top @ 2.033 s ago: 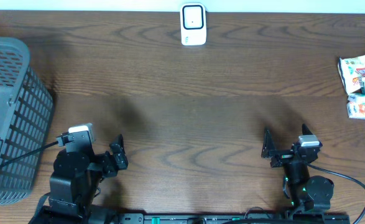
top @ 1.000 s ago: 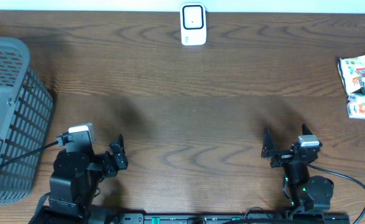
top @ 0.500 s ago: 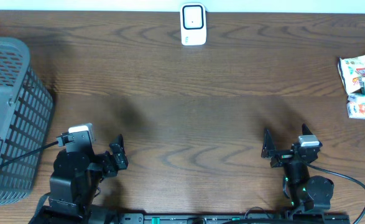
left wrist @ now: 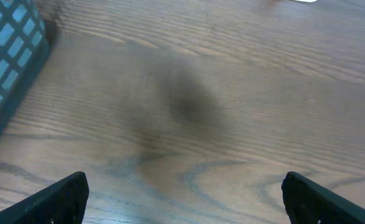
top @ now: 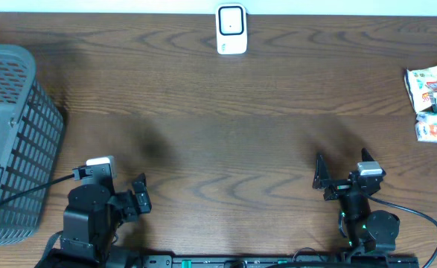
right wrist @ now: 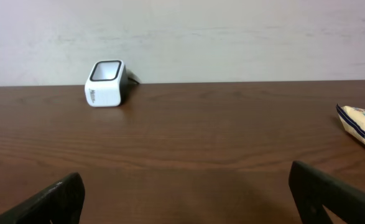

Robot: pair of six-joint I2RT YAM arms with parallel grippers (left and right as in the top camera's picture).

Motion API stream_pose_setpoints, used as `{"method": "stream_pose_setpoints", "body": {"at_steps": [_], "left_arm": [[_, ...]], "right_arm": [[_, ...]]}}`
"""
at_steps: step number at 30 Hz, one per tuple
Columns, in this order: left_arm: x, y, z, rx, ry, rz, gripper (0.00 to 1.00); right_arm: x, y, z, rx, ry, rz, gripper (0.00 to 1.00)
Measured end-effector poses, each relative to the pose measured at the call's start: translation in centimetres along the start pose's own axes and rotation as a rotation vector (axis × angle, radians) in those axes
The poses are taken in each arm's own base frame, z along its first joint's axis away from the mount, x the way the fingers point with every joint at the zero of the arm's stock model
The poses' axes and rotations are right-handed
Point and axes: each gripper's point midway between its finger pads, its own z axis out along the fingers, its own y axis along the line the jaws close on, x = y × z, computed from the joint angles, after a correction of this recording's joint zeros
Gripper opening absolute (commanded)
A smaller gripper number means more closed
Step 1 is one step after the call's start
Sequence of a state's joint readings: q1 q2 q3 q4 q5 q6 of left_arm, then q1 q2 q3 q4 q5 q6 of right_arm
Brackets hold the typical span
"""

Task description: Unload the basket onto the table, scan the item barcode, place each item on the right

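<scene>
1. Left gripper (left wrist: 183, 200) nudged back toward near edge; jaws wide, empty.
2. Right gripper (right wrist: 185, 198) wide, empty.
3. Crinkly snack packets (top: 432, 88) (far right edge); rounded white plastic scanner (top: 231, 30) at back of grained wood table (top: 240, 134).

The scanner (top: 231, 30) is a small white box with a dark rounded window on its face, standing upright at the top centre of the overhead frame. A snack packet (top: 431, 88), white with green, red and orange print, lies flat at the right edge, well apart from the scanner. A small white and orange carton (top: 432, 131) lies just below the packet
</scene>
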State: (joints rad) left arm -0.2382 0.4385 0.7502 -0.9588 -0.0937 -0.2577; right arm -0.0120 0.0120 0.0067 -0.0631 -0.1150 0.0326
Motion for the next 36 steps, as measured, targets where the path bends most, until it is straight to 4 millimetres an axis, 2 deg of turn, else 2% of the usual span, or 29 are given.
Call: {"method": "stream_pose_setpoints", "body": {"at_steps": [9, 18, 25, 36], "left_arm": [[-0.5, 0.3, -0.9, 0.025, -0.102, -0.037, 0.98], [-2.4, 0.2, 0.8, 0.084, -0.362, -0.085, 0.98], [-4.1, -0.7, 1.8, 0.159, -0.534, -0.056, 0.97], [-5.3, -1.0, 2.5, 0.181, -0.713, 0.042, 0.98]], "right_arm": [[0.0, 0.0, 0.0, 0.0, 0.0, 0.0, 1.0], [0.0, 0.0, 0.0, 0.0, 0.0, 0.0, 0.99], [0.0, 0.0, 0.0, 0.0, 0.0, 0.0, 0.99], [0.0, 0.0, 0.0, 0.0, 0.0, 0.0, 0.99]]}}
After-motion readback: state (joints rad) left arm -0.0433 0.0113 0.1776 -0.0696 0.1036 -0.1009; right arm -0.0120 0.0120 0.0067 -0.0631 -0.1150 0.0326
